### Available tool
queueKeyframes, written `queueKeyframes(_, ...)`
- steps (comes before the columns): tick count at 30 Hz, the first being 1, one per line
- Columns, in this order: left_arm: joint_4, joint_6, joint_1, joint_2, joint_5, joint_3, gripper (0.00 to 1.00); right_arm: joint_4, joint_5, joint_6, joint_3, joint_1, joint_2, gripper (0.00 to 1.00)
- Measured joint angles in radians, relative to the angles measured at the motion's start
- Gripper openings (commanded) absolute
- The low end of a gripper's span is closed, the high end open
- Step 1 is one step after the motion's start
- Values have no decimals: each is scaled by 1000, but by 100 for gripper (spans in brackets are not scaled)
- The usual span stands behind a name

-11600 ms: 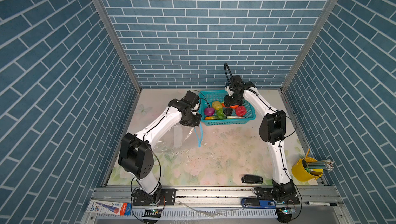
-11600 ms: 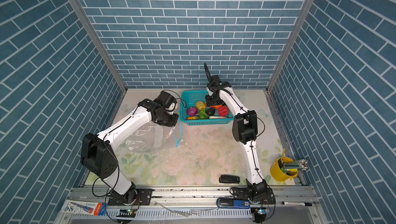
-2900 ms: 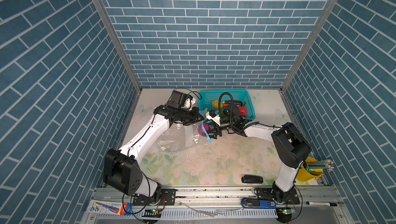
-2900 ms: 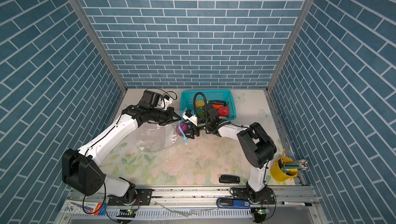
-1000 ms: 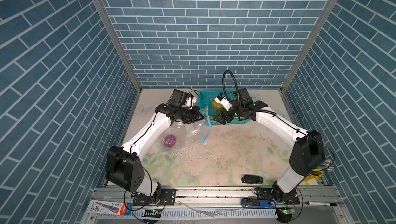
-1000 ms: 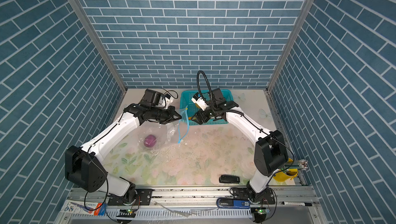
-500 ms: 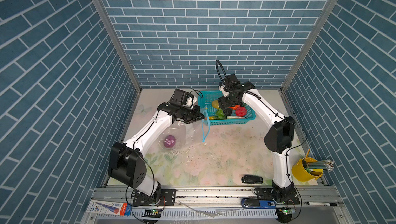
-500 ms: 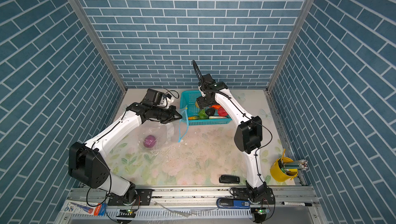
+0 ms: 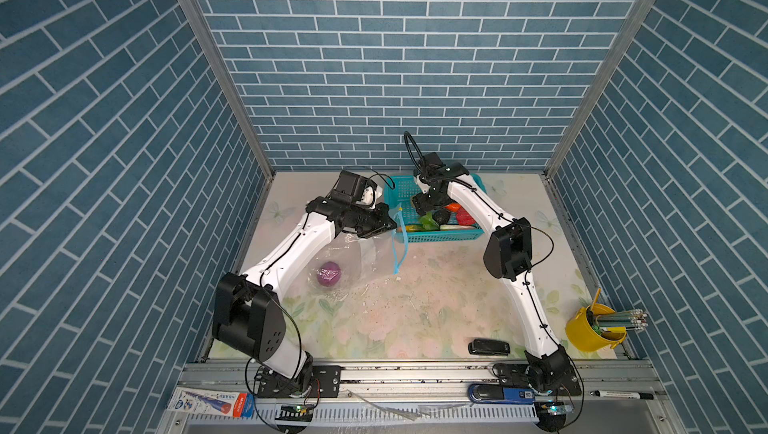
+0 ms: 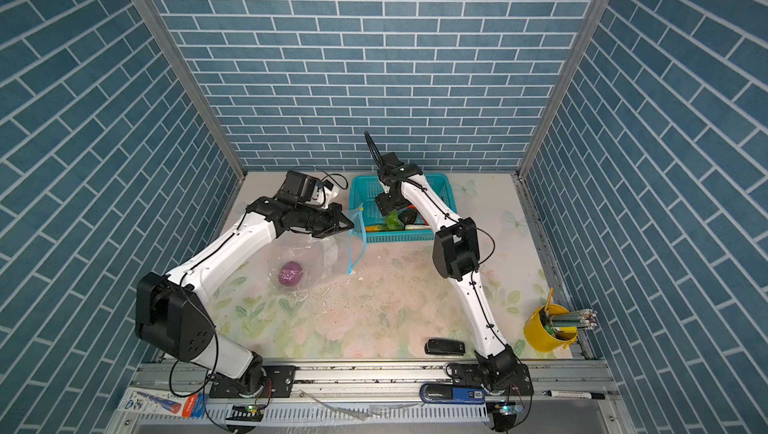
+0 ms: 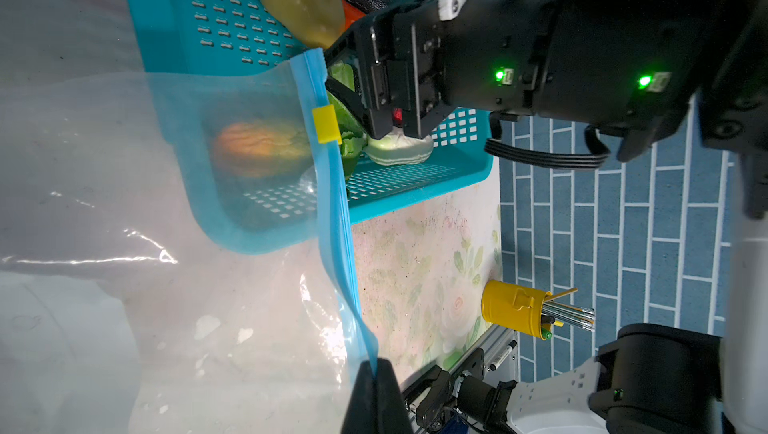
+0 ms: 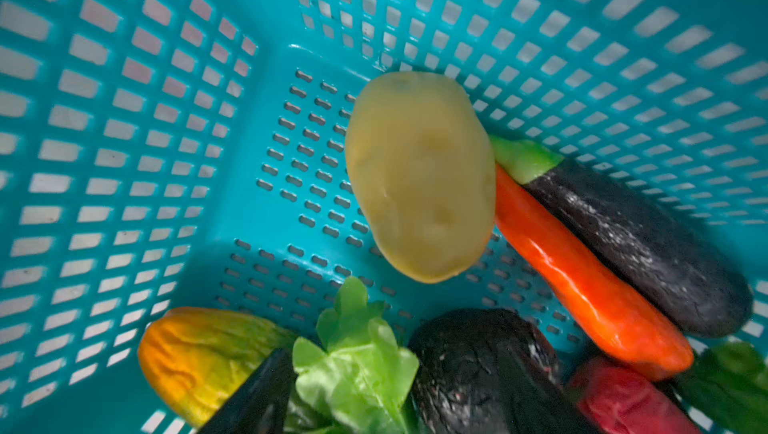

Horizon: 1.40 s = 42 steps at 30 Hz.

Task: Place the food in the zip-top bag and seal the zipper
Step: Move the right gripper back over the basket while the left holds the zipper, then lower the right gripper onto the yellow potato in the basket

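step: we are fetching from basket (image 9: 440, 237) at tabletop's back edge | left claw (image 11: 369, 369) pinching zip-top bag (image 9: 361, 251) rim, back-left | right claw (image 11: 338, 74) wide | we are judging clear-lying potato (image 12: 419, 174) safest, gripped across its width

The left gripper (image 11: 376, 373) pinches the zipper (image 11: 332, 203) of the clear zip-top bag (image 11: 166, 286), with the yellow slider (image 11: 325, 124) farther along the strip. Beyond it, over the teal basket (image 11: 415, 186), the right gripper (image 11: 337, 72) hangs with jaws apart above leafy greens (image 11: 349, 149) and a white piece (image 11: 399, 151). An orange-and-green vegetable (image 11: 257, 147), blurred through the plastic, is perhaps a cucumber.
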<state>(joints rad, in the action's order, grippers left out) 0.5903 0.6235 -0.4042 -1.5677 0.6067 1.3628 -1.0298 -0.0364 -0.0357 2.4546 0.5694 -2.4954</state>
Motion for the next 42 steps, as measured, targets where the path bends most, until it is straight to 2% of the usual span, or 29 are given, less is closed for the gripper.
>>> queueKeyframes(12, 2, -1, 0, -15, 1, 6, 0, 179, -1, 25, 0, -12, -77, 83)
queueKeyframes(29, 3, -3, 0, -15, 0, 6, 0, 272, 42, 24, 3, -36, -144, 85)
queueKeyframes(36, 3, -3, 0, -15, 0, 6, 0, 294, 64, 14, 3, -38, -145, 73)
queueKeyframes(42, 3, -3, 0, -15, 0, 6, 0, 298, 86, 14, 3, -40, -145, 66)
